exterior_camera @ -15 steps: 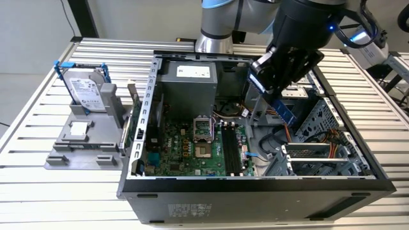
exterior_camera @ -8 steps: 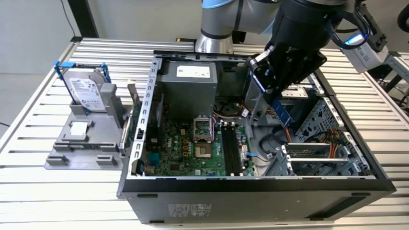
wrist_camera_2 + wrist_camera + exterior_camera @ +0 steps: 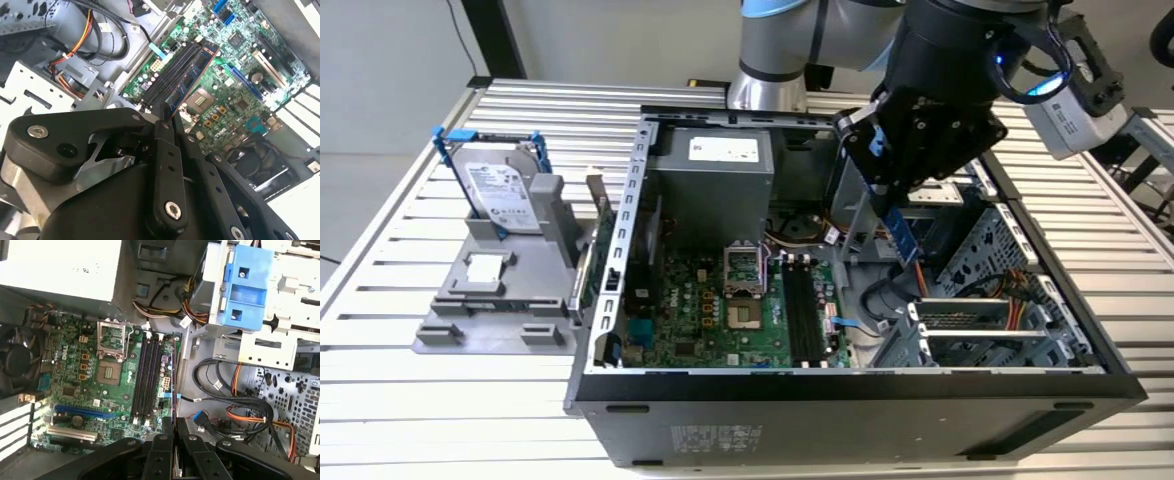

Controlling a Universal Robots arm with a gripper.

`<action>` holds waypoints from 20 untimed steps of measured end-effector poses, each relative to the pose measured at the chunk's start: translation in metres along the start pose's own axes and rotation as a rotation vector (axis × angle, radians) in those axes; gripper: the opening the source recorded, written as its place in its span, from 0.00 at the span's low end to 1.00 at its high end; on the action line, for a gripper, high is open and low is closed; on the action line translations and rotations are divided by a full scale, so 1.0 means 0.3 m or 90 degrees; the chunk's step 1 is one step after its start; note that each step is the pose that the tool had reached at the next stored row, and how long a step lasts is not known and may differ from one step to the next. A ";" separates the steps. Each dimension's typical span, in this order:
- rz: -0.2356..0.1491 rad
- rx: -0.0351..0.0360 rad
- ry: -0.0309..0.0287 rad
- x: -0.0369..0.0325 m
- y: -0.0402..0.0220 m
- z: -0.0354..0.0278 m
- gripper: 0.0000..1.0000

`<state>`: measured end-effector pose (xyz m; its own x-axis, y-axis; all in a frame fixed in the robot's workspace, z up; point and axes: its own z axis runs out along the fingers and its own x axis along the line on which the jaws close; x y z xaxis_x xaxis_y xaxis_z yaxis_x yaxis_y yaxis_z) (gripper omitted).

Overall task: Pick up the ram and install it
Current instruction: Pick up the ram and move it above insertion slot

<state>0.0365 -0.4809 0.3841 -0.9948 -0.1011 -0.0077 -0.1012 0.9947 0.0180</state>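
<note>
Slatted table (image 3: 454, 400) carries an open computer case (image 3: 854, 400), lying on its side near the table's middle. The motherboard (image 3: 707, 310) lies flat on the case floor. The black memory slots (image 3: 145, 380) run along the board edge nearest the drive-bay side of the case, and all look unfilled.

The ram (image 3: 902, 240) is up in the air inside the case opening, held by the gripper (image 3: 891, 200). It is above the floor on the exterior view's right of the slots, not seated and not touching the board.

In both wrist views the stick juts out from between the fingertips. It shows its face in the second wrist view (image 3: 192, 80) and is edge-on, a thin line, in the first (image 3: 173, 375). Judged from these, its long axis runs parallel to the slots. It sits beside them toward the cable and drive-bay side, so the gap to close is sideways toward the slots and then down.

The fingers (image 3: 161, 450) are clamped on the ram from both flat faces, near the middle of its length, with no visible gap.
</note>
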 end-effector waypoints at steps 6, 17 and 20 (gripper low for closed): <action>0.056 0.0005 -0.0009 0.000 0.000 0.002 0.00; 0.056 0.0005 -0.0010 -0.004 -0.001 0.025 0.00; 0.057 0.0005 -0.0010 -0.007 -0.001 0.037 0.00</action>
<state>0.0387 -0.4809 0.3730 -0.9999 -0.0120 -0.0077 -0.0121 0.9998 0.0179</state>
